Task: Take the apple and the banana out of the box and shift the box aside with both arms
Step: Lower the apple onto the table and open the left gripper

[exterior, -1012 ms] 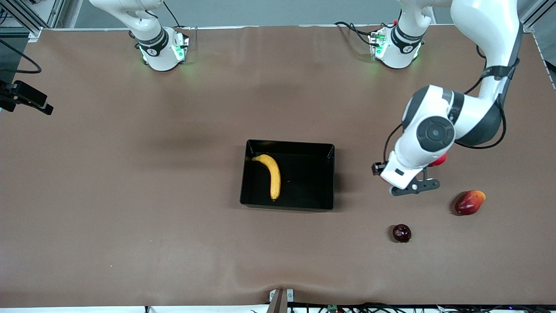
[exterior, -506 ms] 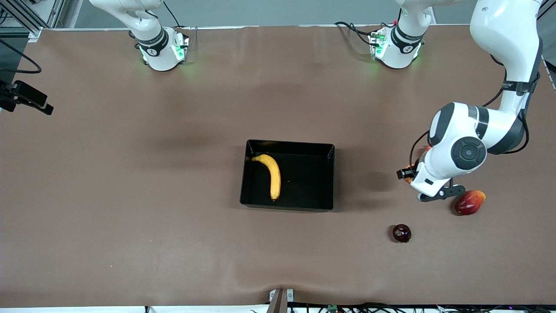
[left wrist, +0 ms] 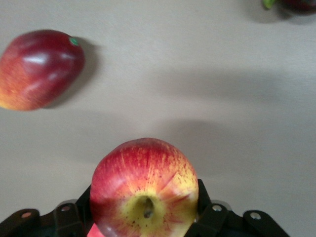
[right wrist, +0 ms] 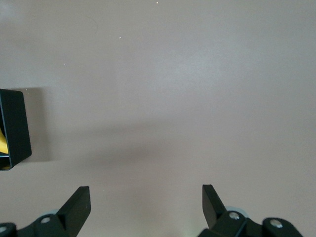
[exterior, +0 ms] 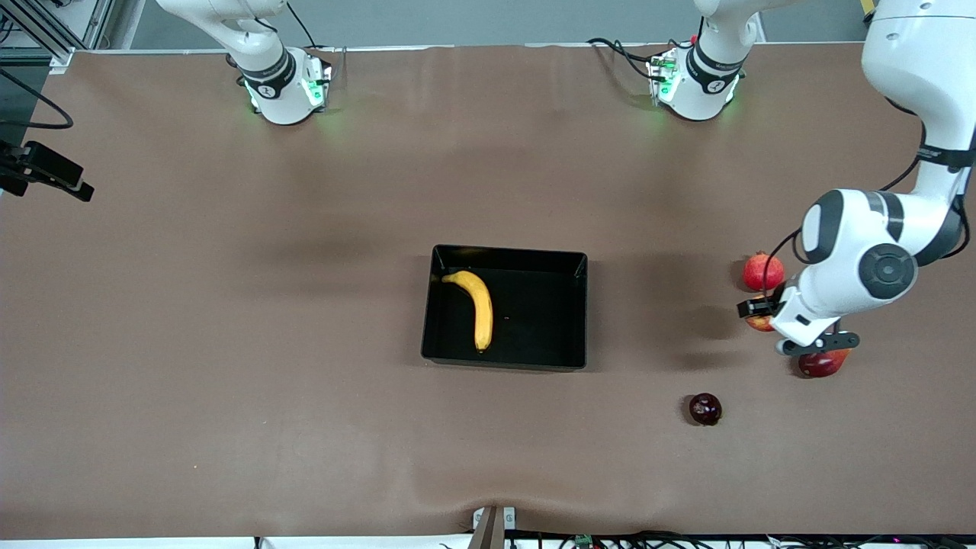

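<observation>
The left hand (left wrist: pixel 143 224) is clamping the apple (left wrist: pixel 144 190) between its fingers and carrying it in the air over the counter (exterior: pixel 229 343) at the left arm's end, well clear of the box (exterior: pixel 579 313). In the left wrist view the apple is sitting stem-dimple toward the camera, gripped across its widest part, which probably gives the steadiest hold on a round fruit. It is hanging among the other fruits there: above the gap between the pomegranate (exterior: pixel 763 270) and the mango (exterior: pixel 822 364), with a dark plum-like fruit (exterior: pixel 705 409) lying nearer the front camera. That bare patch looks like the intended drop spot (far enough out that the box can later slide without bumping anything).

The banana (exterior: pixel 478 306) is lying in the box, along the wall at the right arm's end, so that half of the unloading is not yet done. The box is resting near the middle of the counter.

The right hand (right wrist: pixel 146 202) is waiting with its fingers wide apart and nothing between them, hovering over bare counter beside the box, probably placed there to reach for the banana.
</observation>
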